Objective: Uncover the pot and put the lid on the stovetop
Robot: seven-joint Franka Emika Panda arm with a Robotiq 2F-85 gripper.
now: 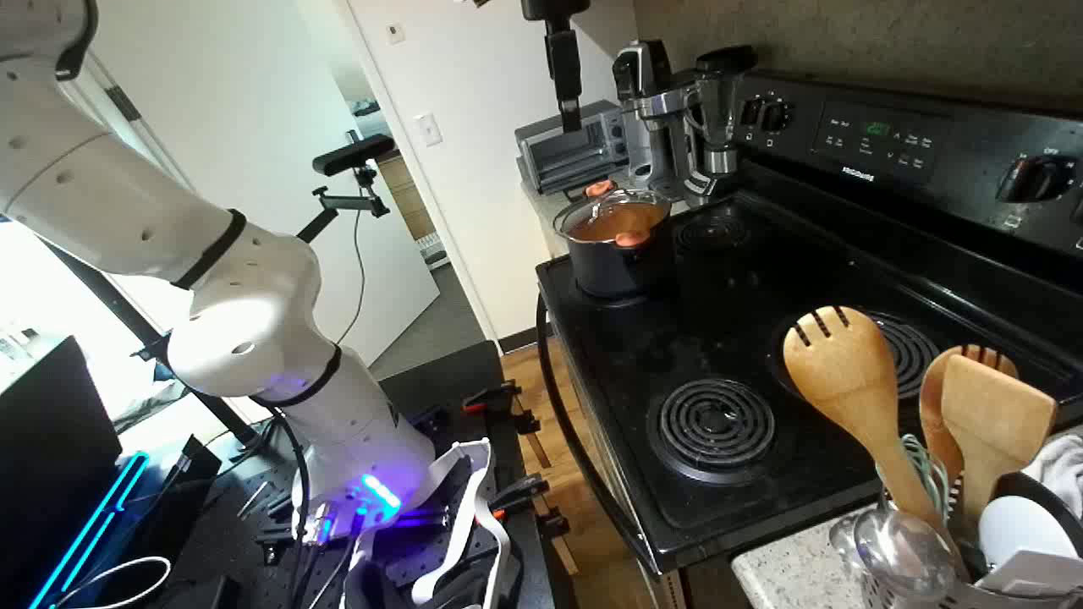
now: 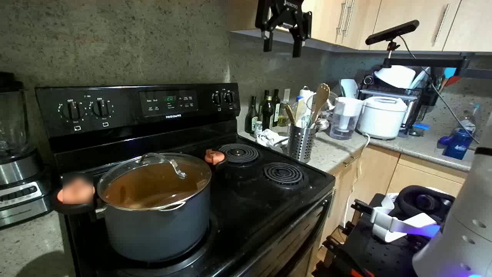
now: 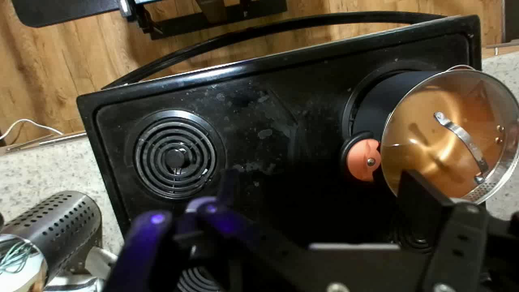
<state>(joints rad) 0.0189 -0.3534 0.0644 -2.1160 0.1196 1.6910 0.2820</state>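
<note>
The pot (image 2: 161, 231) is dark grey outside and copper inside, with orange side grips. It stands upright on a front burner, also in an exterior view (image 1: 605, 272) and the wrist view (image 3: 375, 101). The clear glass lid (image 2: 153, 181), with metal rim and arched metal handle, sits on the pot; it also shows in the wrist view (image 3: 438, 138). The black stovetop (image 1: 643, 338) has coil burners. My gripper (image 2: 282, 53) is open and empty, high above the stovetop and apart from the lid. In the wrist view its fingers (image 3: 320, 176) are wide apart, the right one overlapping the lid's edge.
A perforated steel holder (image 2: 301, 144) with wooden utensils (image 1: 846, 364) stands on the counter beside the stove. A blender (image 1: 717, 118) and a toaster oven (image 1: 575, 152) stand past the pot. The raised control panel (image 2: 142, 109) runs along the stove's back.
</note>
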